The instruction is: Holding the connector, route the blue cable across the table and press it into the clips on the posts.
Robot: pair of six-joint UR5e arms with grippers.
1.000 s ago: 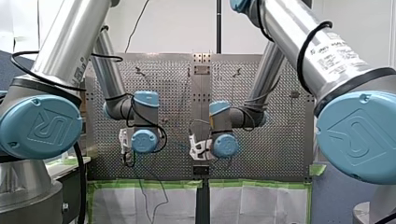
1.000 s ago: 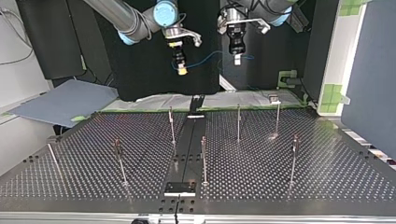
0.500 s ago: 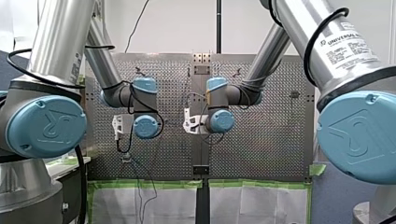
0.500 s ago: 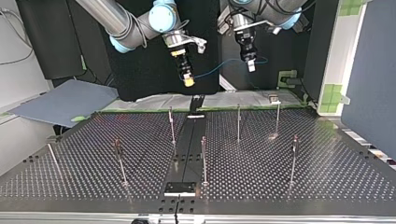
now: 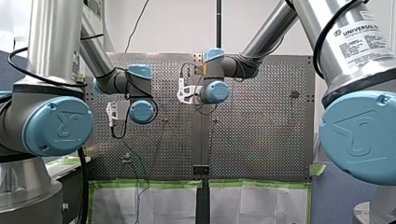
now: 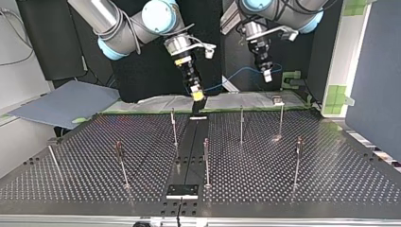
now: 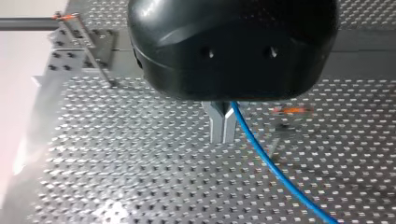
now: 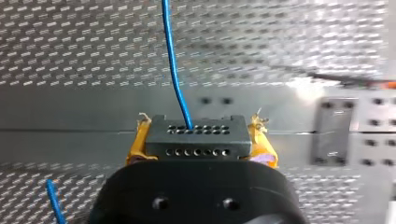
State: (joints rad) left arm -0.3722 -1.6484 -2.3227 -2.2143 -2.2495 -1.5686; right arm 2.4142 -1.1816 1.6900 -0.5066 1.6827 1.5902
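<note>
Seven thin posts (image 6: 206, 161) we count on the surface (image 6: 331, 179) in the top view, against one black connector (image 8: 194, 135), one blue cable (image 8: 174, 65) and two tools; our right tool (image 6: 198, 94), at 12 o'clock over the far edge, clamps the connector between yellow pads (image 8: 136, 144); our left tool (image 6: 268, 77), at 1 o'clock, is pinched narrow on the cable, which curves between them; its black housing (image 7: 233, 46) hides the finger roots; the posts' clips are too small to make out; both tools hang above the post tips.
</note>
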